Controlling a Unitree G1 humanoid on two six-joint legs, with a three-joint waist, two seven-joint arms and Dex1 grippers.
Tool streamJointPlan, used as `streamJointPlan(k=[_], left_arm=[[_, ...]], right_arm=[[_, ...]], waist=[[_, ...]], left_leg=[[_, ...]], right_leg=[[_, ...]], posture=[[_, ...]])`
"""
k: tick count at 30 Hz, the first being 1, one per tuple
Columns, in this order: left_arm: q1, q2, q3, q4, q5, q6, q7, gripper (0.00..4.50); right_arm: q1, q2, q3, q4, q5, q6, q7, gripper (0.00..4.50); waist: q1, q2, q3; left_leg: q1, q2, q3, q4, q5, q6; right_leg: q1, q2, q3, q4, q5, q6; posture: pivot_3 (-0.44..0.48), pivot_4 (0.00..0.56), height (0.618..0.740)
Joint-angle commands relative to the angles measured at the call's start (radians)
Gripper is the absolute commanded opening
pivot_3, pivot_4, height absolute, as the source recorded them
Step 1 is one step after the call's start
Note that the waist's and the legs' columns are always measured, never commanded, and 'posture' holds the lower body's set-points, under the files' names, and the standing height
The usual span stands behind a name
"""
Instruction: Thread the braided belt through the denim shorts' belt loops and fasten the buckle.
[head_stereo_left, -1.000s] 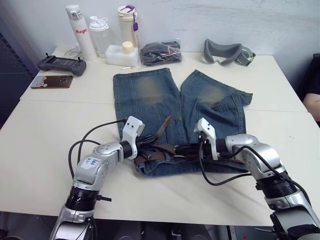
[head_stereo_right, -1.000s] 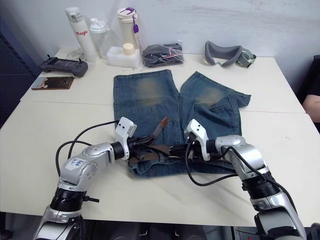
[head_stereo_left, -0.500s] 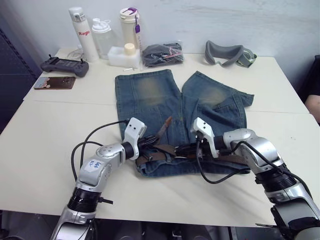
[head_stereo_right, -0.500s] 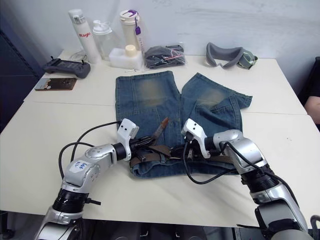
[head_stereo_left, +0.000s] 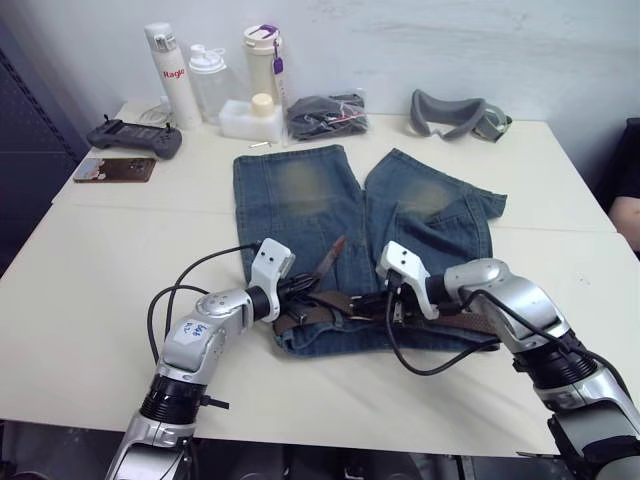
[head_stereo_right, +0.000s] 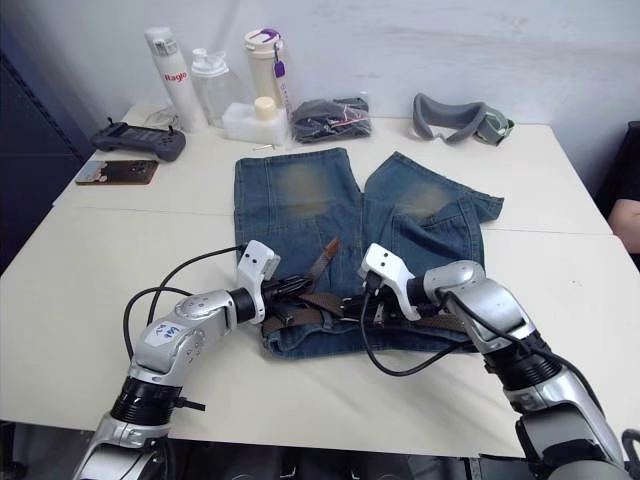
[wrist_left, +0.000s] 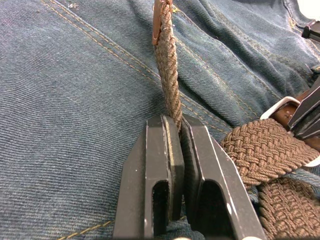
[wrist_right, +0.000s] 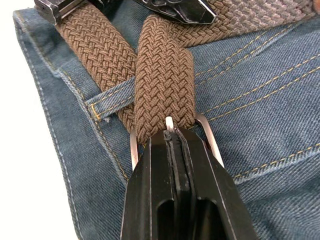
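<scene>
Right wrist view: right gripper (wrist_right: 172, 131) clamping half-hidden buckle (wrist_right: 207, 142); left gripper (wrist_left: 176, 122) pinching braided belt (wrist_left: 167, 65).

The shorts (head_stereo_left: 330, 215) are faded blue with yellowish worn patches and tan stitching; the belt (wrist_right: 162, 75) is brown, basket-woven; the buckle (wrist_right: 210, 137) silver.

White bottle (head_stereo_left: 171, 73), far left corner of table (head_stereo_left: 90, 260): red lettering "Ragio", exact spelling uncertain. White sticker (head_stereo_left: 189, 330) on left forearm: blue handwritten marks, illegible. No other legible text.
</scene>
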Motion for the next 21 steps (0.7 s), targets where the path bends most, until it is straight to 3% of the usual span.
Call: streamJointPlan(k=[1, 6, 9, 21], left_arm=[[-0.037, -0.018, -0.027, 0.021, -0.006, 0.002, -0.046, 0.00], [-0.114, -0.062, 0.010, 0.071, -0.051, 0.024, -0.087, 0.00], [-0.160, -0.081, 0.032, 0.096, -0.071, 0.032, -0.107, 0.00], [-0.627, -0.186, 0.066, 0.502, -0.087, -0.090, -0.304, 0.00]], right_arm=[[0.076, 0.011, 0.163, 0.086, -0.122, 0.035, -0.057, 0.02], [0.085, -0.007, 0.271, 0.151, -0.243, -0.010, -0.061, 0.02], [0.091, -0.017, 0.294, 0.165, -0.283, -0.032, -0.046, 0.02], [0.096, -0.020, 0.395, 0.244, -0.480, -0.208, -0.004, 0.02]], waist=[[-0.004, 0.000, -0.006], [-0.008, -0.003, -0.018], [-0.010, 0.000, -0.023], [-0.027, 0.003, -0.034]], left_leg=[[0.000, 0.000, 0.000, -0.001, 0.000, 0.000], [0.002, 0.000, 0.000, -0.003, 0.000, 0.000], [0.015, 0.001, 0.000, -0.016, -0.001, -0.001], [0.015, 0.001, -0.002, -0.021, -0.001, -0.001]], right_leg=[[0.000, 0.000, 0.000, -0.003, 0.000, 0.000], [0.002, 0.000, 0.000, -0.006, -0.001, -0.001], [0.017, 0.000, 0.000, -0.024, -0.007, -0.015], [0.023, 0.001, -0.001, -0.053, 0.003, -0.003]], posture=[[0.000, 0.150, 0.738], [0.000, 0.150, 0.738], [0.000, 0.150, 0.738], [0.000, 0.150, 0.738]])
